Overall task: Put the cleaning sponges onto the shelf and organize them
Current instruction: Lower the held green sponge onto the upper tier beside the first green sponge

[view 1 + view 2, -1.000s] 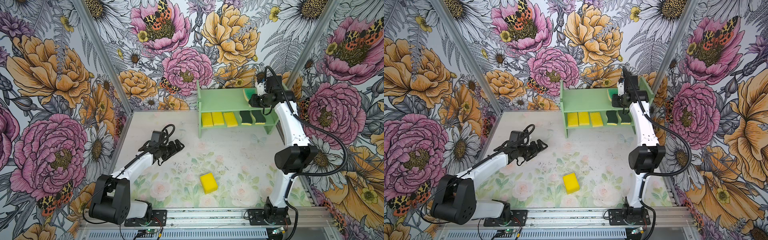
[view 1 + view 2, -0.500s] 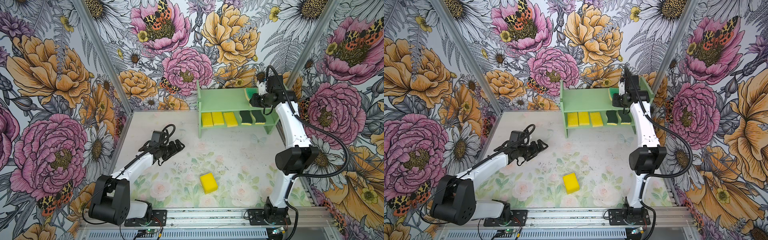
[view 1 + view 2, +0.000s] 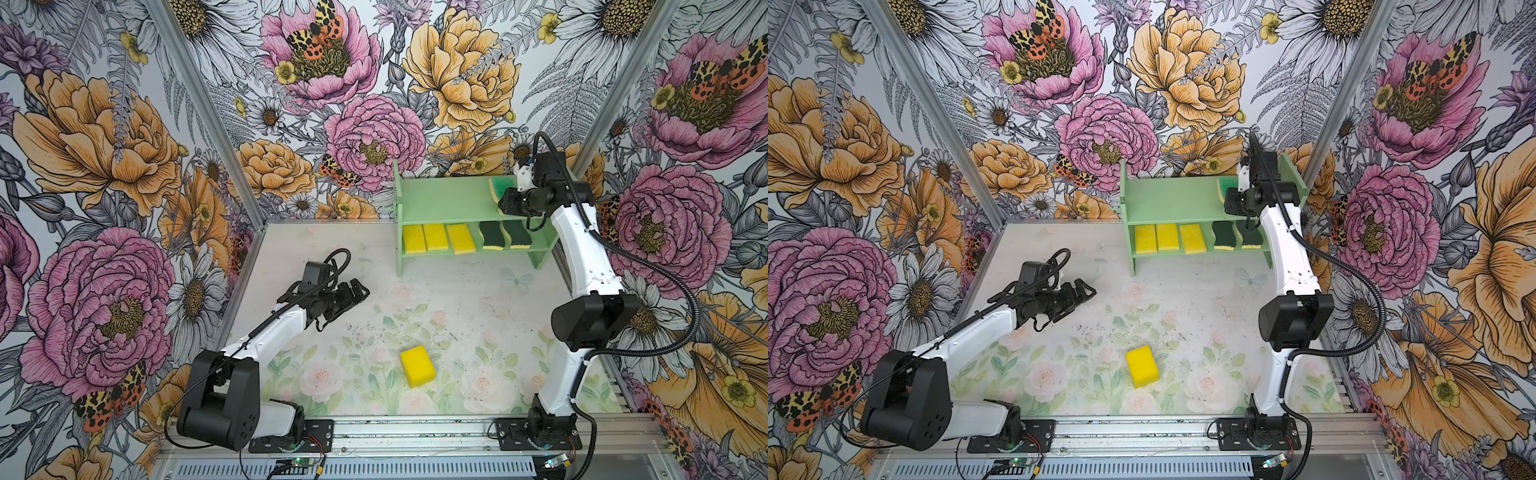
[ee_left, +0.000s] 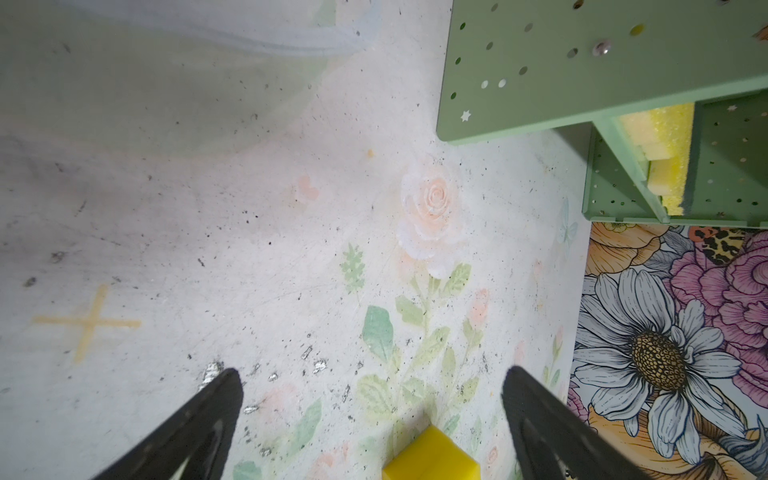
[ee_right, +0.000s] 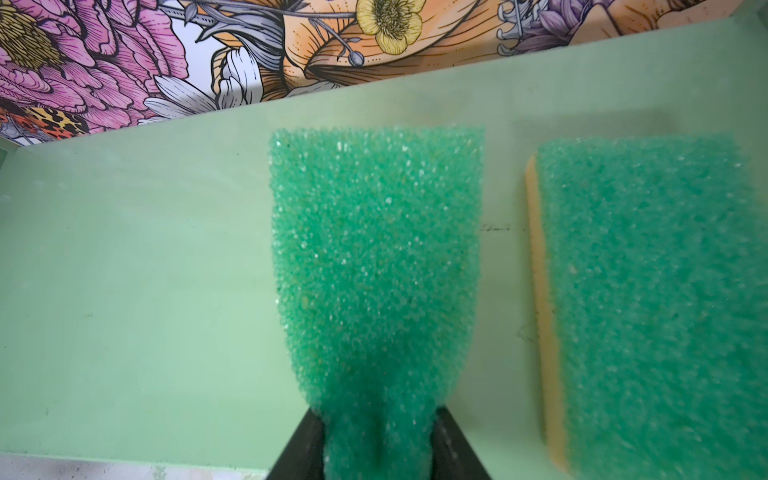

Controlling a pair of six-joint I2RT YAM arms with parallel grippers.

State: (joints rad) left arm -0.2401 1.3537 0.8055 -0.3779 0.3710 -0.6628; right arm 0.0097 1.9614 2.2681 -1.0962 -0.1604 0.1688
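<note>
A teal-topped sponge (image 5: 374,270) is pinched at its near end by the right pincer (image 5: 376,440), whose jaws are shut tight enough to squeeze the foam narrow between them. It lies flat over the top tier of the mint-green shelf (image 5: 145,270), teal face up; whether it rests on the board or hangs just above it I cannot tell. Just beside it on the same tier, with a thin gap between, sits a second teal-topped sponge (image 5: 648,299), its yellow edge showing.

On the shelf's lower tier, in both top views, three plain yellow sponges (image 3: 435,237) lie side by side at one end and two wavy dark-green-topped sponges (image 3: 491,235) fill the other end.

Well out in front of the shelf, one yellow sponge (image 3: 417,365) lies alone on the flowered surface (image 3: 478,299).

The left pincer (image 3: 361,291) hangs over the surface, off the shelf's front corner and apart from it, jaws spread wide and holding nothing.
</note>
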